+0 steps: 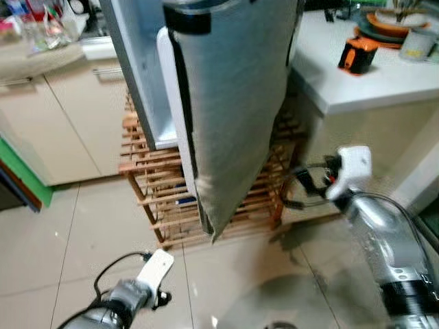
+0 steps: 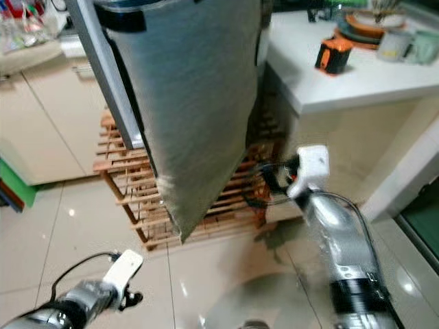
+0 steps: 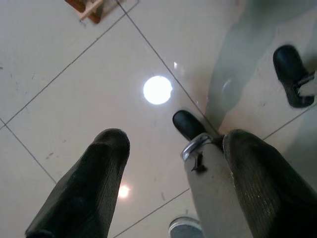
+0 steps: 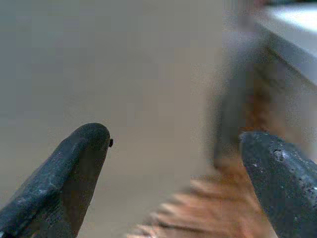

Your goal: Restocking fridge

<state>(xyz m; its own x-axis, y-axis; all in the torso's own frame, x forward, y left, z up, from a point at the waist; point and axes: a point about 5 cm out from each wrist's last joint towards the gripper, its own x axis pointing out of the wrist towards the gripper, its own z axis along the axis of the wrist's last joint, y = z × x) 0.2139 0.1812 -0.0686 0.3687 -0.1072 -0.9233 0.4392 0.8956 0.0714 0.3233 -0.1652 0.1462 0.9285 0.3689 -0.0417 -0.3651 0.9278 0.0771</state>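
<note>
Right hand [image 4: 173, 173] spread wide near the fridge door [image 1: 233, 103]; left hand [image 3: 173, 183] wide over tiled floor [image 3: 74, 89].

Fridge door [image 1: 233, 103]: top cut by frame edge; it hides the middle of the wooden rack [image 1: 154, 199] behind it. Right wrist view blurred beyond the fingers; the grey surface [image 4: 124, 74] ahead is probably that door. Counter items [image 1: 394, 27] cropped at top edge, too small to identify. Left arm [image 1: 103, 312] cut by bottom edge. Orange-black object [image 1: 358, 53]: type unclear.
</note>
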